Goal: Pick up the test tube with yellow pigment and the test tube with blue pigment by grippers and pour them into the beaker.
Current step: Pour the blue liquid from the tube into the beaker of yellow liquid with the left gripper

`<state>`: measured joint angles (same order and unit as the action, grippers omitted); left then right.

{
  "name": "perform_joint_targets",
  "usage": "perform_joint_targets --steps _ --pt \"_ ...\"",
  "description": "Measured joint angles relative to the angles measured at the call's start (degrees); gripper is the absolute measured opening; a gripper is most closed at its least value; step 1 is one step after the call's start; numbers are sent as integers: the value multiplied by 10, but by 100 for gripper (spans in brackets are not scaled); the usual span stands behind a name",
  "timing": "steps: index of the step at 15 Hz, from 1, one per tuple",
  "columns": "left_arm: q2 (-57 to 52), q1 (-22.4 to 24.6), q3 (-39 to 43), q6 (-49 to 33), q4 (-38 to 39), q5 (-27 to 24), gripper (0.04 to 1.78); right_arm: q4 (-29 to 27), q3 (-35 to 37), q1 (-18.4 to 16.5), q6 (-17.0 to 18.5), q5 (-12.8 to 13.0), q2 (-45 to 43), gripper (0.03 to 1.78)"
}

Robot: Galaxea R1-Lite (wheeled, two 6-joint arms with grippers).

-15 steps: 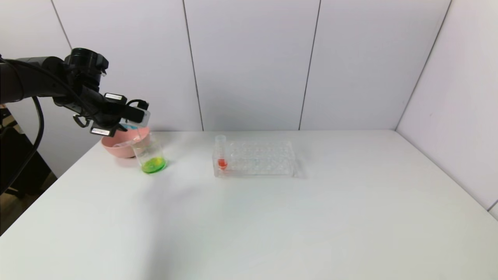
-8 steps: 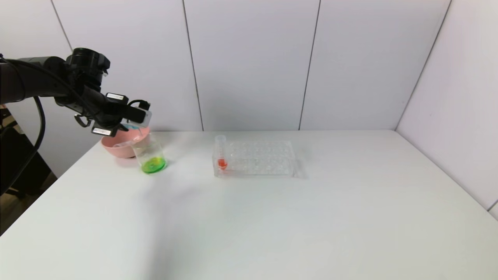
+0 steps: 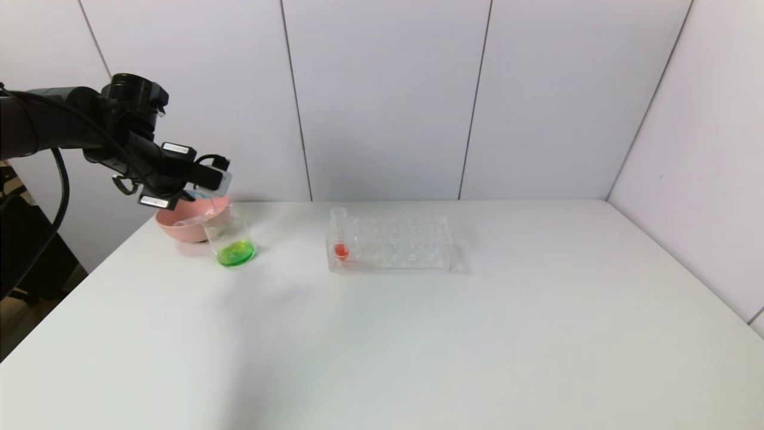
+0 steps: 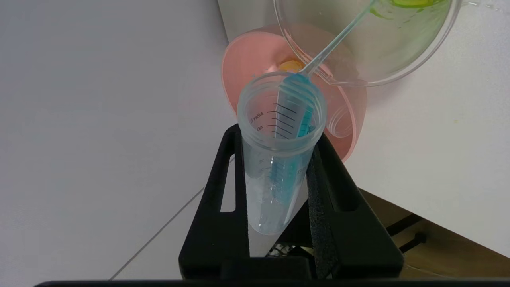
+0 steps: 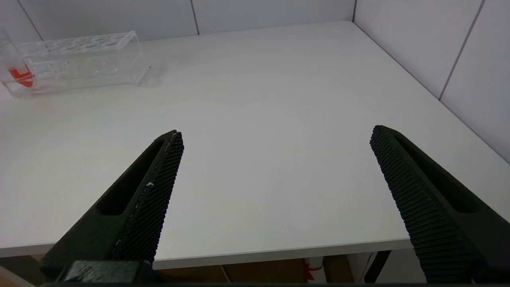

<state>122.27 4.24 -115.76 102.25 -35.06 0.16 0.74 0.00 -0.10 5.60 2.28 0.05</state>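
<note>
The left gripper (image 4: 279,159) fingers (image 4: 223,191) clamp the clear blue-tinted test tube (image 4: 281,147), tilted, pouring into the clear glass beaker (image 4: 370,44). Right gripper (image 5: 275,167) fingers spread wide, holding nothing.

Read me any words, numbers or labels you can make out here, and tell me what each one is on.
"45mL", seen reversed: printed beside the scale lines on the test tube with blue pigment, clamped in the left gripper.
A number beginning "40" sits below it on the same scale; the rest is cut off.
White stickers on the left gripper in the head view: too small to read.
Beaker, tube rack, pink bowl: no text visible.
</note>
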Motion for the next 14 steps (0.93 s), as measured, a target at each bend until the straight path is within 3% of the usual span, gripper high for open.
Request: perform_joint_targets --steps 14 --pt "-1 -6 0 34 5 26 44 0 0 0 0 0 0 171"
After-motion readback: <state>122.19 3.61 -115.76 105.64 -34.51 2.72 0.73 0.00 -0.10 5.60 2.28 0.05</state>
